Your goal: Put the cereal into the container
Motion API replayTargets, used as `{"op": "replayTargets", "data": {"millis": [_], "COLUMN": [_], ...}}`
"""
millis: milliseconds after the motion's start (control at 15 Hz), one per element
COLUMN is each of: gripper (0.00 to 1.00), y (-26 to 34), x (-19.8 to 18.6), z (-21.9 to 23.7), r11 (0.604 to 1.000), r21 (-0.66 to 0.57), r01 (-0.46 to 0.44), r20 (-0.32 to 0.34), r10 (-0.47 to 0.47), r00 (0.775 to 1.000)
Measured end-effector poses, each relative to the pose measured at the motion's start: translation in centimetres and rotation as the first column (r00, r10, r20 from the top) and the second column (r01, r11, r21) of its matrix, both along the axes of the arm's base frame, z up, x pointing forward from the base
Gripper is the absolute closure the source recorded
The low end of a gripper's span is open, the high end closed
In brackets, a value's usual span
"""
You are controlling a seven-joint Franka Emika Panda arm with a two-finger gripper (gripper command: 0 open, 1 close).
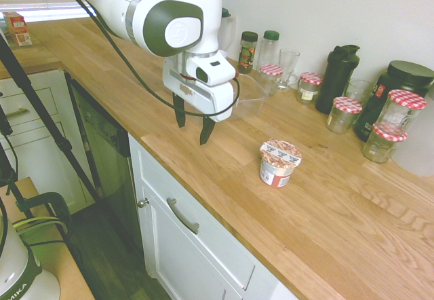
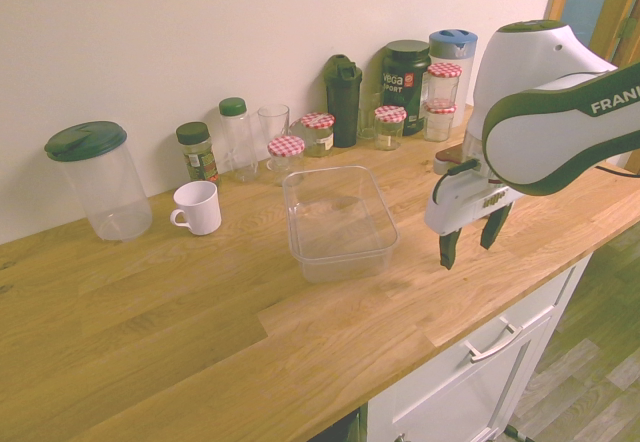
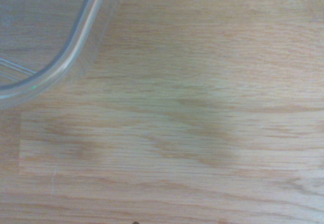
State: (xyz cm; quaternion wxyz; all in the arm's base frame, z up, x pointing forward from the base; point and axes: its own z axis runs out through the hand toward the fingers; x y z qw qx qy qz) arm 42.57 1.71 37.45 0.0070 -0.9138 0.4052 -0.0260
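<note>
Centrally, a clear plastic container (image 2: 341, 237), shallow and rectangular with rounded corners, is sitting on the wood-grained table (image 2: 180, 332). Near the container, the hand (image 2: 468, 252) is hovering above the table, its two dark fingers standing spread, gripping nothing. Cereal (image 1: 278, 165), a small foil-lidded cup, is standing upright, apart from the container, on the hand's side. In the first exterior view the arm is partly hiding the container; the wrist view is showing only its blurred, cropped corner.

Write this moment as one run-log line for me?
fingers: open, empty | cereal cup: upright on counter, outside tub | clear tub: empty
</note>
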Motion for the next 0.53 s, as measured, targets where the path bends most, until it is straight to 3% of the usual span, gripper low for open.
{"op": "replayTargets", "data": {"millis": [267, 533], "gripper": [0.00, 0.00], "y": [-0.4, -4.6], "x": [0.3, 0.4], "z": [0.2, 0.1], "r11": [0.999, 0.990], "r21": [0.009, 0.018], "r01": [0.035, 0.138], "r20": [0.037, 0.097], "r10": [-0.035, -0.139], "r00": [0.999, 0.985]}}
